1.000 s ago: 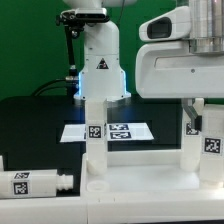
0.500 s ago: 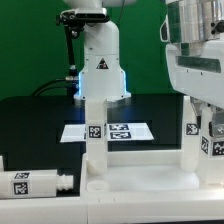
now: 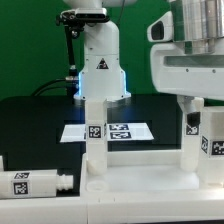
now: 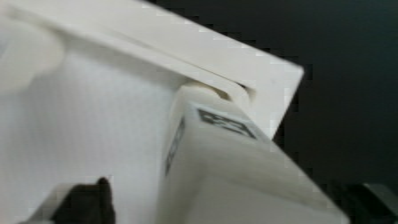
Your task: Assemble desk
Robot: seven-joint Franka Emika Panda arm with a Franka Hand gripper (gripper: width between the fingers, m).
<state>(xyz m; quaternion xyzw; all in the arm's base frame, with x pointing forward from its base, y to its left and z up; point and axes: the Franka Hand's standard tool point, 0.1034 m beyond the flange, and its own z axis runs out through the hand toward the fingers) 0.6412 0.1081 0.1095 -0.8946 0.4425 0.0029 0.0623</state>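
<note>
Finding: the step in hand appears to be seating and turning home the leg (image 3: 210, 145) at the corner of the desk panel (image 3: 140, 178), near four o'clock in the exterior view. You have the claw (image 4: 231, 198) spread. In the wrist view its dark fingertips (image 4: 82, 200) stand clear on either side of that leg, with panel showing between.

To do this well, close squarely on the leg's flat faces, keep it plumb over its hole, and turn without side load; a tilted leg would likely bind. Check that its foot meets the panel flush before you let go.

The desk lies across six o'clock on the black tabletop (image 3: 30, 125). A second leg (image 3: 95, 135) stands upright on it near seven o'clock, and a third leg (image 3: 35, 183) lies loose at eight o'clock.

Pose: the arm (image 3: 190, 60) hangs in from one o'clock, wrist pointing straight down over the corner.
</note>
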